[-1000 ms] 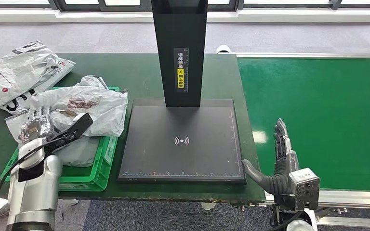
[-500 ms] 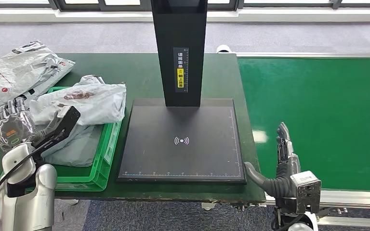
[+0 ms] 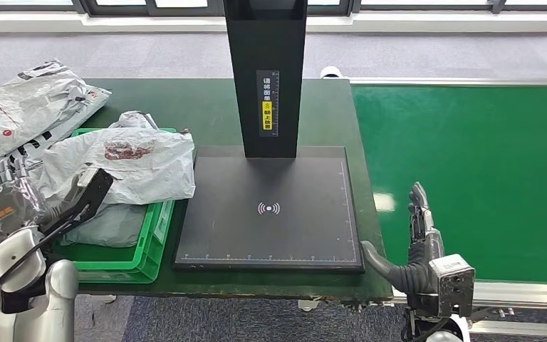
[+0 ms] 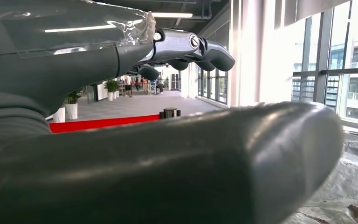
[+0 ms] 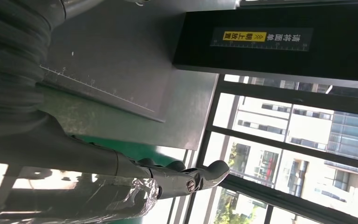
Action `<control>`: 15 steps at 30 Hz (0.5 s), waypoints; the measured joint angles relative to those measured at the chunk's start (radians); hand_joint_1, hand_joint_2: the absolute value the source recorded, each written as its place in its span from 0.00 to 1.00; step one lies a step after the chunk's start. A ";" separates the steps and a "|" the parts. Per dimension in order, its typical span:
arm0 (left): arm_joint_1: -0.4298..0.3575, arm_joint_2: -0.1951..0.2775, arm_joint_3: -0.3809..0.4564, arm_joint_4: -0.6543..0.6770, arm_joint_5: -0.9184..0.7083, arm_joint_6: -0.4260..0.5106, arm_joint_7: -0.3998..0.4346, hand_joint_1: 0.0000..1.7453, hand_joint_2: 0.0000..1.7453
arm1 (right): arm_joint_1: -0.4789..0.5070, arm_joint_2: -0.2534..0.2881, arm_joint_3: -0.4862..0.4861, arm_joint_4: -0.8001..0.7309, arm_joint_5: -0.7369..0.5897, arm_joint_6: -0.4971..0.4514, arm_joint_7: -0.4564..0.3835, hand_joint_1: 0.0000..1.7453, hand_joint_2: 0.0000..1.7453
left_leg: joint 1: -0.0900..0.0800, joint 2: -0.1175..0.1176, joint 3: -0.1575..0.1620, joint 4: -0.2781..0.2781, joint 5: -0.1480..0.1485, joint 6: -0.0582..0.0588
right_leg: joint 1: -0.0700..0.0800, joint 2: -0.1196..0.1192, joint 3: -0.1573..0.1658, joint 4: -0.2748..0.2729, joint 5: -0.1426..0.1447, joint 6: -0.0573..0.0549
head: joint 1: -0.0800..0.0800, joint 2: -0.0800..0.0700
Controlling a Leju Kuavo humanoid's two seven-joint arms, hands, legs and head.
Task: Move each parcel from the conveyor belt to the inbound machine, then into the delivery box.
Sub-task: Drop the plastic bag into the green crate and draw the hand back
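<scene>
A grey parcel (image 3: 124,160) with a dark red mark lies on top of the green delivery box (image 3: 132,258), at the left side of the worktop (image 3: 199,107). It hangs a little over the box's right edge. Another grey bag (image 3: 110,222) lies under it, inside the box. A second crinkled parcel (image 3: 32,103) rests on the worktop beyond the box, near the far left corner.

The left robot hand (image 3: 7,192) hovers just left of the box, fingers spread apart, holding nothing. It is close to the parcel, but I cannot tell if it touches.

Right of the box sits the inbound machine (image 3: 269,206), a flat black plate with a tall black post.

Further right is the green conveyor belt (image 3: 470,171). The right robot hand (image 3: 417,235) is at the belt's near left edge, fingers straight and apart, holding nothing.
</scene>
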 joint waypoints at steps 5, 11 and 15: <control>0.009 -0.007 0.000 -0.029 0.016 0.103 -0.042 0.00 0.50 | 0.007 0.000 0.000 0.000 -0.005 -0.001 0.000 0.00 1.00 | 0.000 0.000 0.000 0.000 0.000 0.000 | 0.000 0.000 0.000 0.000 0.000 0.000 | 0.000 0.000; -0.034 -0.028 -0.048 -0.060 0.659 0.365 -0.487 0.00 1.00 | 0.040 0.004 -0.005 -0.012 -0.014 -0.012 -0.018 0.00 1.00 | 0.000 -0.002 -0.001 0.001 0.000 0.000 | 0.000 -0.001 0.000 0.000 0.000 0.000 | 0.000 0.000; -0.029 -0.035 -0.131 -0.077 1.121 0.252 -0.674 0.00 1.00 | 0.039 0.005 -0.005 -0.014 -0.021 0.001 -0.022 0.00 1.00 | 0.000 -0.001 -0.001 0.001 -0.001 0.001 | -0.001 -0.001 0.000 0.000 0.000 0.000 | 0.000 0.000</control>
